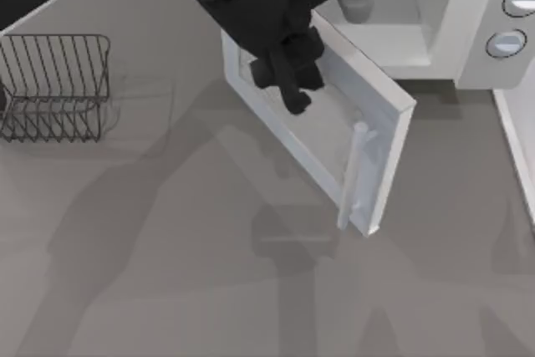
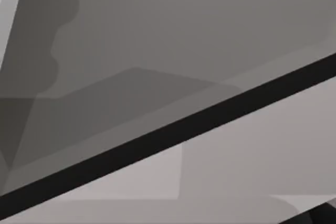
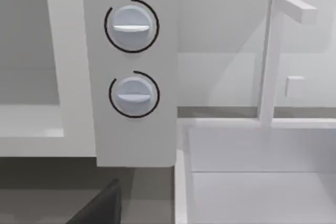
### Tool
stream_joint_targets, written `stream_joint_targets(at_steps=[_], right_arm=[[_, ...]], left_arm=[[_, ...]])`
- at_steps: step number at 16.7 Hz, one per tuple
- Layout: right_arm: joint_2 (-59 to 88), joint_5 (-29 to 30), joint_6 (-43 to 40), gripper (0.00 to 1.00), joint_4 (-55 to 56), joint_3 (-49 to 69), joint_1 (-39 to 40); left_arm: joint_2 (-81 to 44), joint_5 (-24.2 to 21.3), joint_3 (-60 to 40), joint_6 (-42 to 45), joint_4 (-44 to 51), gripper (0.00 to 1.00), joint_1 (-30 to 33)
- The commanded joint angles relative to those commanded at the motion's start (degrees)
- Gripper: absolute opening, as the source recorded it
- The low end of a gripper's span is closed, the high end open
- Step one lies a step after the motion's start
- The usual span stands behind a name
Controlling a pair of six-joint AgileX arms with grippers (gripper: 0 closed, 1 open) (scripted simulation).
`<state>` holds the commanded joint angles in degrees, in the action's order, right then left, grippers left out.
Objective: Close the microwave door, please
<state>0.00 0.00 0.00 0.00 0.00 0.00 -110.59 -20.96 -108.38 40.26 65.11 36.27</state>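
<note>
Microwave [image 1: 456,31] sits at the table's [image 1: 167,290] far right corner, white box, cavity open toward the near edge. Two round grey knobs [image 3: 131,27] stacked on its control panel, seen close in the right wrist view; in the top view they sit at the far right edge.

Microwave door [image 1: 334,123] is partly open, swung out from the cavity at an angle, hinge end toward the far edge, free end pointing to the table's middle-right. Greyish window in the panel. Pale bar handle [image 1: 353,175] runs along the door's free end, on the outer face.

Left gripper [image 1: 288,81] is over the door's outer face near the hinge half, black arm coming down from the far edge. Looks touching or just above the panel, cannot tell which. How far its fingers are spread cannot be told; nothing seen held.

Left wrist view: flat grey surfaces and a black diagonal band, too close to name.

Dark wire rack [image 1: 54,85] at the table's far left edge, well apart from the microwave.

White sink basin [image 3: 262,171] just beside the microwave on its right, with a white square faucet [image 3: 273,51] over it.
</note>
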Motion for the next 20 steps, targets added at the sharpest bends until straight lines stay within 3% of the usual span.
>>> stream_joint_targets(at_steps=[20], right_arm=[[0.0,0.0,0.0,1.0,0.0,0.0,0.0]], left_arm=[[-3.4,1.2,-5.0,-3.2,0.4,0.0,2.9]])
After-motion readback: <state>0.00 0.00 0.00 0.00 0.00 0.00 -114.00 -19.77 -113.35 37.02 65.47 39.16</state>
